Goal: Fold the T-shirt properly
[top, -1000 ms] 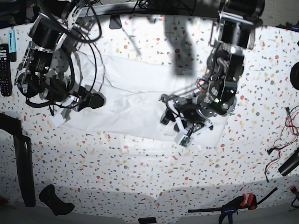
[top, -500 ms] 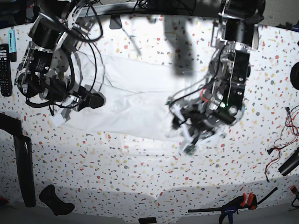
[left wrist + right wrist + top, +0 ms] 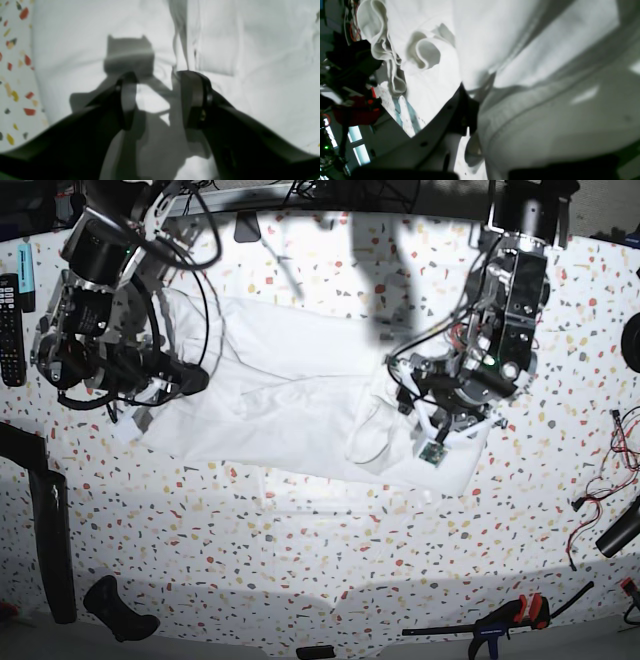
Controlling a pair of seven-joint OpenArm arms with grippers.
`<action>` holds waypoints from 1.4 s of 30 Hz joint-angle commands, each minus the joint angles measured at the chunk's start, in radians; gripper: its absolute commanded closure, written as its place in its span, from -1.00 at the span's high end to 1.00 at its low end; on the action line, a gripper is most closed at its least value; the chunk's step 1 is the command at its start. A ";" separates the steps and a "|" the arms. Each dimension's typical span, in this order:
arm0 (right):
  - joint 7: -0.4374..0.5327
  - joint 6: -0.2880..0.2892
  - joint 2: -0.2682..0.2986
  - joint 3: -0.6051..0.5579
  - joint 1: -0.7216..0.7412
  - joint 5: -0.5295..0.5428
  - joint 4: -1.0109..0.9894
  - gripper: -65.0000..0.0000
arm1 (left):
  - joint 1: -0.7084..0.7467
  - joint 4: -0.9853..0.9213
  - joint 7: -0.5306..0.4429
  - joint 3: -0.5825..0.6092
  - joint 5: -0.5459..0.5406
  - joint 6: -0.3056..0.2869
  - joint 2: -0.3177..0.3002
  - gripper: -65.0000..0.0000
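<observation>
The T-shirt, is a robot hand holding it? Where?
The right gripper pinches the T-shirt at a stitched hem edge. The left gripper is open above the cloth, holding nothing.

Both arms are built of black cylindrical motor housings and silver-grey metal brackets, strung with loose black cables; the left arm also carries thin red wires and a small green light. The black two-fingered left gripper has dark curved plastic fingers with flat pads and a small brass screw. The right gripper shows one dark finger on a pale, screw-dotted body.
</observation>
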 commanded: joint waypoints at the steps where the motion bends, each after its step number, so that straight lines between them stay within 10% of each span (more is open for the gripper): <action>1: 0.008 0.004 0.011 0.000 0.022 0.034 0.013 -1.00 | -0.006 0.019 -0.021 -0.001 -0.005 -0.001 0.002 -0.14; 11: -0.001 -0.001 0.011 -0.021 0.132 -0.008 0.013 -1.00 | 0.017 0.019 -0.046 0.000 -0.068 -0.002 0.008 -0.14; 24: -0.001 -0.074 -0.057 -0.399 0.324 -0.027 0.013 -1.00 | 0.017 0.019 -0.046 0.000 -0.064 -0.006 0.046 -0.14; 33: -0.001 -0.074 -0.188 -0.412 0.423 -0.107 0.013 -1.00 | 0.014 0.047 -0.039 0.000 -0.027 -0.005 0.046 -0.14; 42: -0.001 -0.074 -0.146 -0.411 0.442 -0.214 0.013 -1.00 | 0.018 0.324 0.047 0.000 0.048 0.017 0.005 -0.14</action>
